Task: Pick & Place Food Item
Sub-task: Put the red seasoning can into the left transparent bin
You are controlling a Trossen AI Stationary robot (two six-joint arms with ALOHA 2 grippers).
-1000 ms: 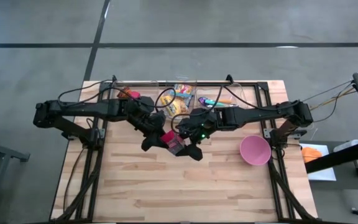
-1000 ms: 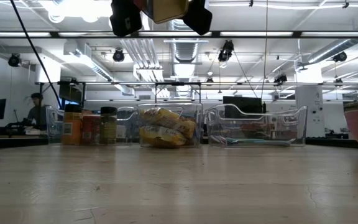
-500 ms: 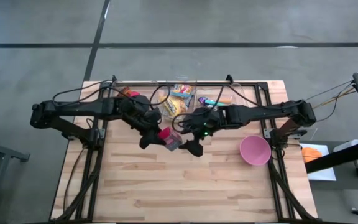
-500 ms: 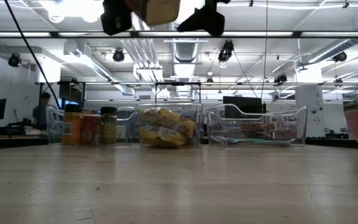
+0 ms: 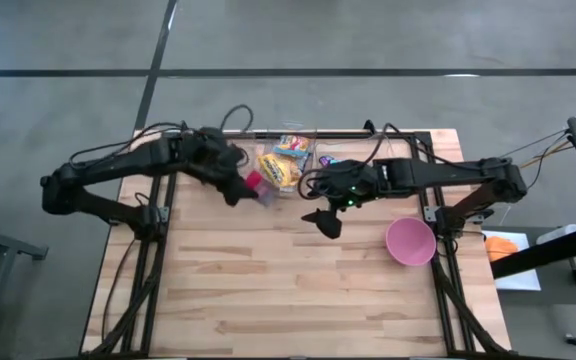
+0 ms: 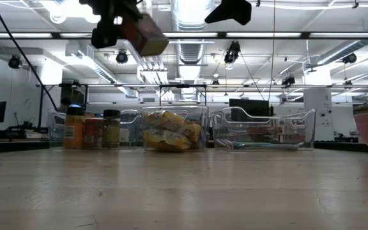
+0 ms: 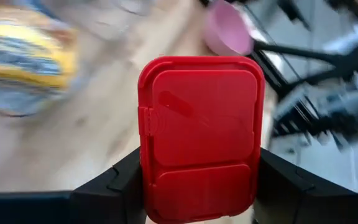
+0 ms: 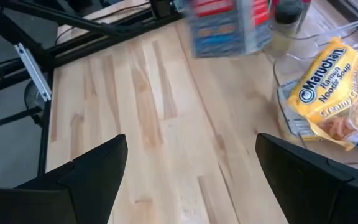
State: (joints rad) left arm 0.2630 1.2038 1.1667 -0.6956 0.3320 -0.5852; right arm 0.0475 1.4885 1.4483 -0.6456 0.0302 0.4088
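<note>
Red-lidded food box (image 5: 255, 184): item in transit, pinched in the left end effector (image 5: 242, 186).

High view: I have the left end effector up by the clear bins (image 5: 308, 150) at the table's (image 5: 268, 290) far edge, the box at its tip, just beside the ramen packet (image 5: 279, 170). Right end effector (image 5: 324, 219) is spread and empty, apart from the box, with the pink bowl (image 5: 409, 241) beyond it. Judgement: I should carry the box level, check it clears the bin wall, and part the fingers only once it rests.

Low view: box (image 6: 145, 35) rides well above the table, tilted; this height is unreadable from overhead. Jars (image 6: 92, 130) show in a bin beneath it.

Left wrist view: red lid (image 7: 199, 134) fills the middle of the frame, one finger (image 7: 117, 183) touching each side; only here is the grip confirmed as centred.

Right wrist view: fingers (image 8: 101, 165) wide with bare table between them; box (image 8: 225, 22) beyond, beside the noodle packet (image 8: 328, 93), whose label is readable only here.
</note>
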